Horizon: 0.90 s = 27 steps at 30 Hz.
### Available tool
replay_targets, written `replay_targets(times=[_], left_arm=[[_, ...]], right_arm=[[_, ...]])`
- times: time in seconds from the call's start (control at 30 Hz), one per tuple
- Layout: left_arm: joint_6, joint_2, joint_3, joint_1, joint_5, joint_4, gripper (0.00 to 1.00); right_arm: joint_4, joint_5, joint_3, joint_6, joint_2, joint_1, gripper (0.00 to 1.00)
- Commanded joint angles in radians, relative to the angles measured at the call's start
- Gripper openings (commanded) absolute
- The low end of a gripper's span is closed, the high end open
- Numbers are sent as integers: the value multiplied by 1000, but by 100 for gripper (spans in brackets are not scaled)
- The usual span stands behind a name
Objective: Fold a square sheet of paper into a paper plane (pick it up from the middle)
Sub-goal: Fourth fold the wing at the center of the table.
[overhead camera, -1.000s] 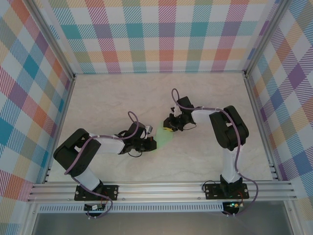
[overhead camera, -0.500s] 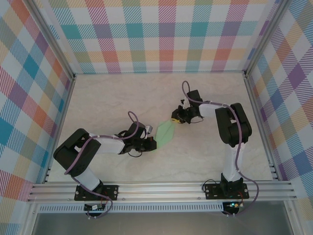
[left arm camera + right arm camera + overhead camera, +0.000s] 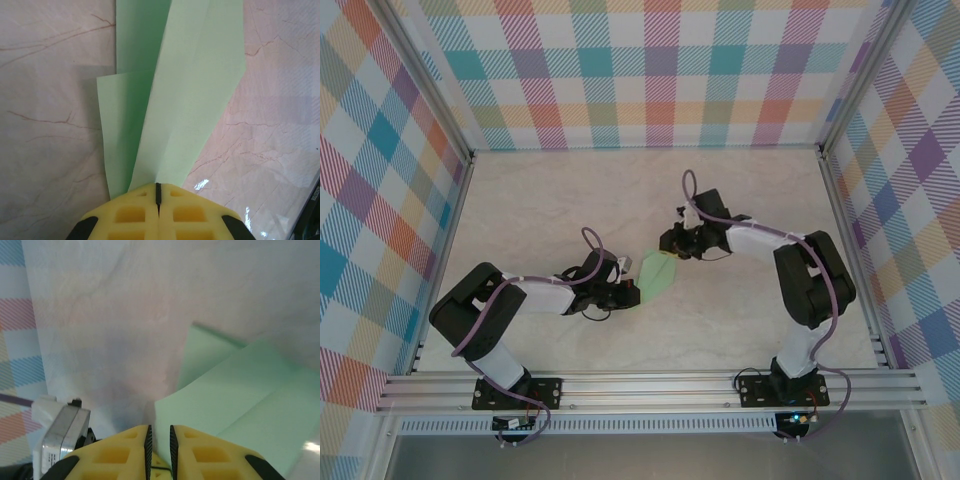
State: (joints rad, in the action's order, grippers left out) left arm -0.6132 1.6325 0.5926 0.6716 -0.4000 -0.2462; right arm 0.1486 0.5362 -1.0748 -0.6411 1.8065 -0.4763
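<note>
Mid-counter, the pale green paper plane [image 3: 658, 272] lies between the two arms, well apart from the plaid walls [image 3: 660, 70] and the aluminium rail [image 3: 650, 385] at the near edge. Bare marbled counter [image 3: 540, 210] lies open on every side. The left fingers [image 3: 161, 200] are pressed tight together on the plane's narrow end. The right fingers [image 3: 670, 245] stand a thin slit apart at the opposite corner; whether they touch the paper cannot be told. The overhead view gives the clear margins. The left wrist view adds overlapping flaps and long creases, and the right wrist view a stepped double edge.
</note>
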Motion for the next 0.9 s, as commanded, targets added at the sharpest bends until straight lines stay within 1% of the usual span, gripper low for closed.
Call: replay_targets(times=[0.0,0.1,0.27,0.37,0.47,0.6,0.67,0.77,0.87], left_arm=[[16,29,-31,-18,70,150,0],[15,26,-31,-18,67,150,0],[18,19,-25,-19,58,152,0],[19,6,-22,-18,53,160,0],[10,-37,-27,-18,40,163,0],[6,-131,-3,-18,29,197,6],[12,-152,27,-18,13,212,8],[19,-147,61,-19,-7,208,9],[32,-93,92,-18,-14,214,9]], right_arm=[[-46,23,14,-23,45,-49,19],[-68,15,20,-31,90,-51,19],[-34,-26,1,-1,158,-50,19],[-3,-71,-7,14,183,-48,18],[3,-91,4,16,188,-47,18],[-9,-82,19,15,188,-47,18],[-13,-79,22,15,185,-46,18],[-12,-74,21,17,186,-46,18],[-15,-70,19,15,191,-47,18]])
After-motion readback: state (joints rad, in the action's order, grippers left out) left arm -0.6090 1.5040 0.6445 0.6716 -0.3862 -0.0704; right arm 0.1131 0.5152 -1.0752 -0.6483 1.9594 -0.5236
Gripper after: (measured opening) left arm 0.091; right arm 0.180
